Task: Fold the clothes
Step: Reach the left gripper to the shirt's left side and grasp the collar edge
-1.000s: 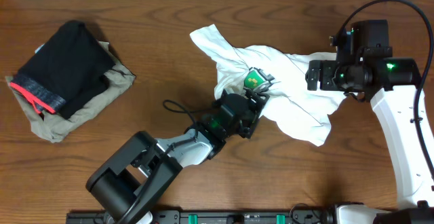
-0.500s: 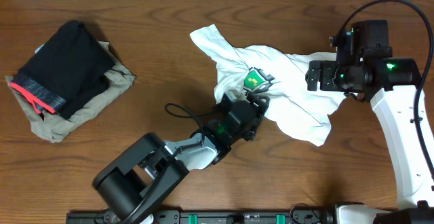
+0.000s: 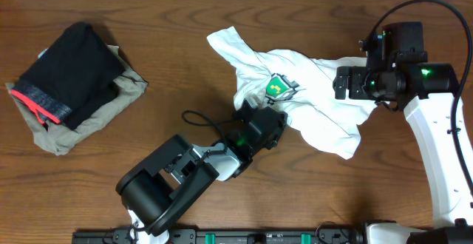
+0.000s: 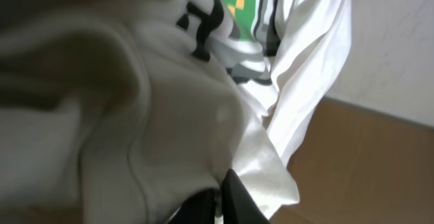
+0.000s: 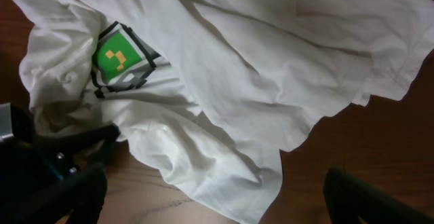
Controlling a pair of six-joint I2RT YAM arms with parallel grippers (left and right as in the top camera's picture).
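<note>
centre frame, the left gripper [image 3: 272, 118] pinches the crumpled white t-shirt [image 3: 318, 103]; at right, the right gripper [image 3: 340, 81] hovers, fingers spread.

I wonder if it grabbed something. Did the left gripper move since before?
Yes, slightly: the left gripper lowered beside the green picture and shut on the shirt.

Wooden table [image 3: 185, 22]: crumpled white T-shirt [image 3: 325, 114] centre-right; tan garment [image 3: 103, 114] far left.
</note>
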